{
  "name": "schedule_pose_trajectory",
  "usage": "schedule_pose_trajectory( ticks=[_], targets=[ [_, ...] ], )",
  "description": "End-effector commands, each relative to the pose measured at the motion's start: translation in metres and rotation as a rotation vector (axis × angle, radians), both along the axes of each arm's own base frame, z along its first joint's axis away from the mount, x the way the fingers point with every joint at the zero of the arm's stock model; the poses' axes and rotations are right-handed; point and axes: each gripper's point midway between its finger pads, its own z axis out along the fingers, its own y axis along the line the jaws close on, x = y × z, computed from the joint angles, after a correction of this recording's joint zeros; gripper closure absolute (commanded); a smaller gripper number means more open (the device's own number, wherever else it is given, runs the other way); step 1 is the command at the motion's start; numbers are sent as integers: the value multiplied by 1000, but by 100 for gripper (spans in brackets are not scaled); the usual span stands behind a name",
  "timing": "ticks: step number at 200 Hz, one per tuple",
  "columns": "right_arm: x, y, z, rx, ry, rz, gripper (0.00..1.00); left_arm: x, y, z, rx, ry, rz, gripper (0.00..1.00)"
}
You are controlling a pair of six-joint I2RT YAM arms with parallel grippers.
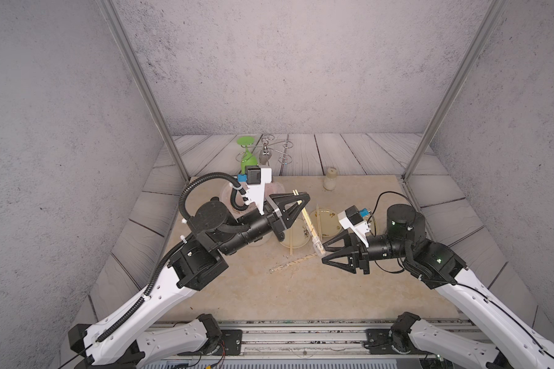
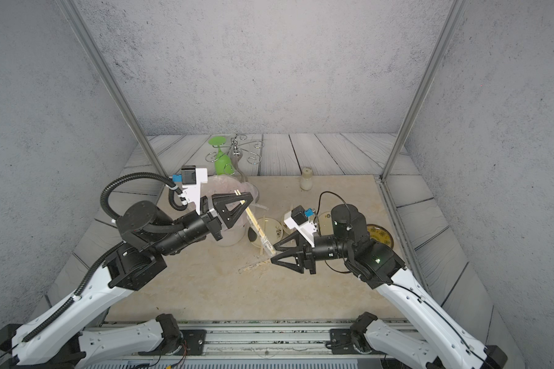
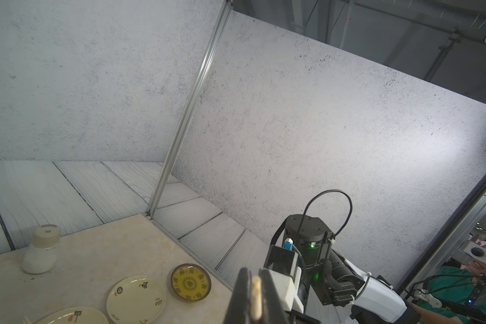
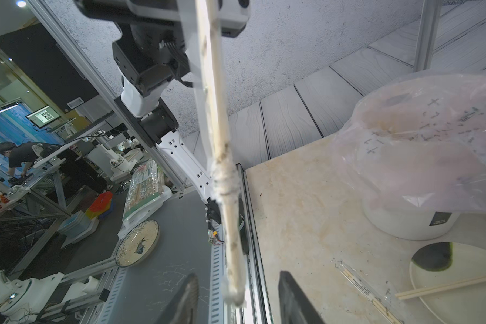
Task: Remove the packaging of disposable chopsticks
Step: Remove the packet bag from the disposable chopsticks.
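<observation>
Left hand (image 1: 301, 200): closed on the upper end of the disposable chopsticks (image 1: 307, 220); in the left wrist view bare wood is seen pinched between its fingers (image 3: 240, 297).
Disposable chopsticks: one pair, held raised above the worktop (image 1: 269, 297) and slanted down from the left hand toward the right hand (image 1: 324, 254).
Packaging (image 4: 225, 179): a clear sleeve worn around the lower stretch of the held pair and bunched up midway; its end is placed between the right hand's jaws.
Right hand: jaws apart, one on each side of the wrapped lower end; a gap is seen on both sides and nothing is gripped.
Second sleeved pair (image 1: 290, 263): laid flat on the worktop near the right hand.
Plate (image 4: 460, 308): set on the worktop, with loose bare sticks (image 4: 443, 286) laid across its rim.
Bin (image 4: 404, 221): white, lined with a pinkish bag (image 4: 418, 140), placed behind the left hand.
</observation>
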Motion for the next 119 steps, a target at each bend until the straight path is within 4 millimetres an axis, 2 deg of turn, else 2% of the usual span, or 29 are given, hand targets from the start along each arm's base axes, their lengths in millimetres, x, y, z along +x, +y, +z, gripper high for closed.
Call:
schedule_pose_trajectory(
  ticks=[1, 9, 45, 59, 74, 106, 119],
  targets=[
    [-2, 1, 5, 20, -1, 16, 64, 1, 12, 8, -30, -31, 44, 100],
    [-2, 1, 7, 28, -2, 16, 68, 0, 13, 9, -36, -31, 44, 100],
    [0, 5, 14, 62, 10, 19, 69, -2, 14, 10, -48, -29, 30, 100],
    [1, 6, 17, 79, 17, 19, 64, -3, 14, 9, -52, -26, 26, 100],
    [2, 8, 19, 88, 25, 26, 63, -3, 13, 8, -53, -26, 22, 100],
    [3, 9, 15, 76, 38, 34, 78, -2, 14, 7, -54, -21, 28, 100],
    [3, 9, 9, 61, 48, 33, 81, -1, 16, 8, -58, -27, 40, 100]
  ],
)
